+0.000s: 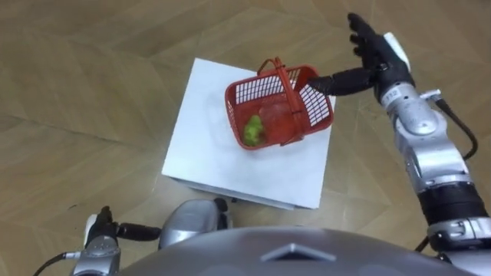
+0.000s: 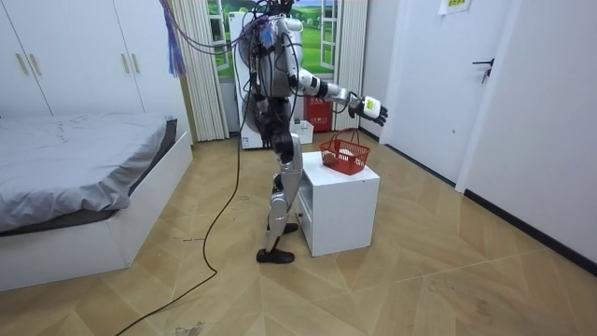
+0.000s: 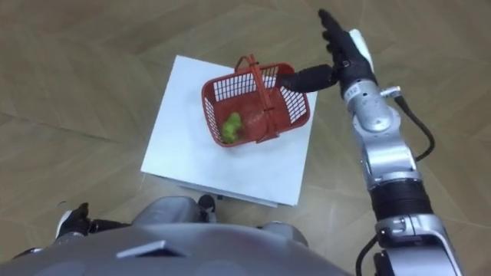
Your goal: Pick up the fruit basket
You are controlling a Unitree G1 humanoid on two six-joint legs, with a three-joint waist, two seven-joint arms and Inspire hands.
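Feed from the left eye view shows me the red plastic mesh basket [image 1: 316, 107] sitting on the far right part of the white square table [image 1: 207, 153]. Its hoop handle [image 1: 285, 84] stands upright, and a green fruit [image 1: 253, 130] lies inside. My right hand [image 1: 382, 60] is raised beyond the basket's far right corner, fingers straight and together, thumb stretched toward the rim, gripping nothing. My left hand [image 1: 98, 230] hangs low at the lower left over the wooden parquet floor [image 1: 77, 92]; I cannot tell how it is set.

In the room view I see the robot standing upright at the side of the table [image 2: 347, 205] toward the room view's left. Its right arm reaches out over the basket [image 2: 343, 159], with the flat hand [image 2: 375, 108] clearly above the handle and apart from it. A grey-covered bed [image 2: 75, 154] lies at the room view's left.

From the right eye view I get the basket [image 3: 295, 109] on the table and the right hand [image 3: 351, 61] held flat past its corner, thumb pointing at the rim.
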